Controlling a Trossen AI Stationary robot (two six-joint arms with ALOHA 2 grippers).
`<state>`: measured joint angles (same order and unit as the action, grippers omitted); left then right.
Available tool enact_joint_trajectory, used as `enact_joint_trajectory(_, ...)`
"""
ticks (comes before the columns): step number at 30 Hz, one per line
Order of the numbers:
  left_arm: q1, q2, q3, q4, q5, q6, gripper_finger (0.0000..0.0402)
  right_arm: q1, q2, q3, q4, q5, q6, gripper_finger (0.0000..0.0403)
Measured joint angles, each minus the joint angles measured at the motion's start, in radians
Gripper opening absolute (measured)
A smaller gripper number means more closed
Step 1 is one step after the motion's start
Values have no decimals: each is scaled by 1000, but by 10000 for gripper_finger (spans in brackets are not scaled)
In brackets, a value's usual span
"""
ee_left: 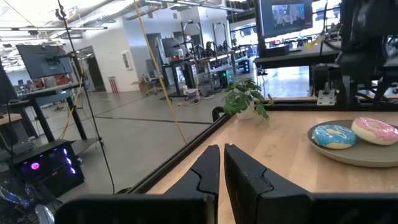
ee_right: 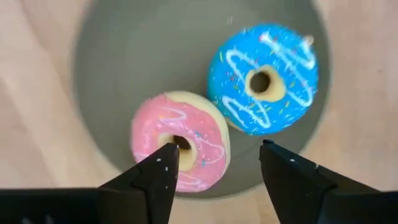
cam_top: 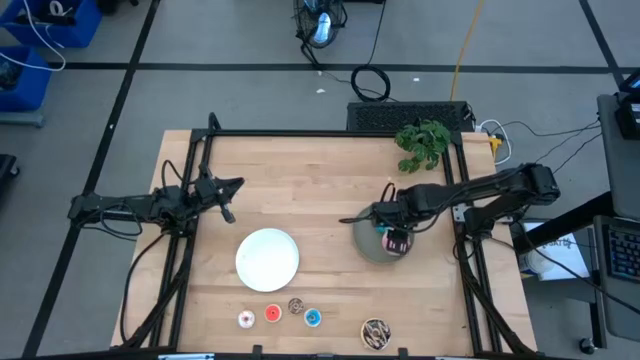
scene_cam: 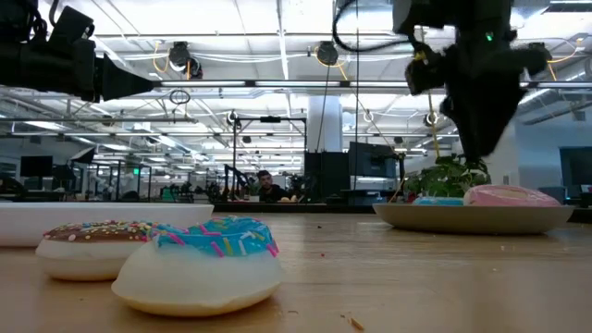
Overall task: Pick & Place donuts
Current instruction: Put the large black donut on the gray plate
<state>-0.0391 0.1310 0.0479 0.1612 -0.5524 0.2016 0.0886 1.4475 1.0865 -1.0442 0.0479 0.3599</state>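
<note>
Since the pink donut (ee_right: 180, 149) sits in the grey plate (ee_right: 124, 56) w/ the blue one (ee_right: 264, 78) at 2 o'clock, the R gripper (ee_right: 217, 165), half open & empty, should lift straight up. L gripper (ee_left: 222, 168) waits shut, empty.

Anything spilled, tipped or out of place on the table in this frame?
Nothing stands out. The pink donut and blue donut lie flat, side by side in the grey plate; the right gripper hangs above them with jaws open. The white plate sits level.

Grey plate (ee_right: 106, 74) — pink donut (ee_right: 180, 149) with pale squiggles, blue donut (ee_right: 262, 79) with white zigzags and sprinkles.
</note>
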Motion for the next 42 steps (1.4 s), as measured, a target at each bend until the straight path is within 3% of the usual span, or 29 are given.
enact_joint_trajectory(6,0,0,0,0,0,3,31,104,26,173,-7,7,69,181)
enact_joint_trajectory(13,0,0,0,-1,1,3,31,265,186,394,-96,33,135,110)
enact_joint_trajectory(18,0,0,0,-6,1,4,31,357,346,539,-253,-1,167,54)
enact_joint_trajectory(23,0,0,0,-9,2,3,31,401,429,587,-216,-99,154,9)
enact_joint_trajectory(28,0,0,0,-20,1,2,31,427,455,587,-127,-195,143,7)
enact_joint_trajectory(42,0,0,0,-34,1,2,31,453,455,587,-55,-205,157,4)
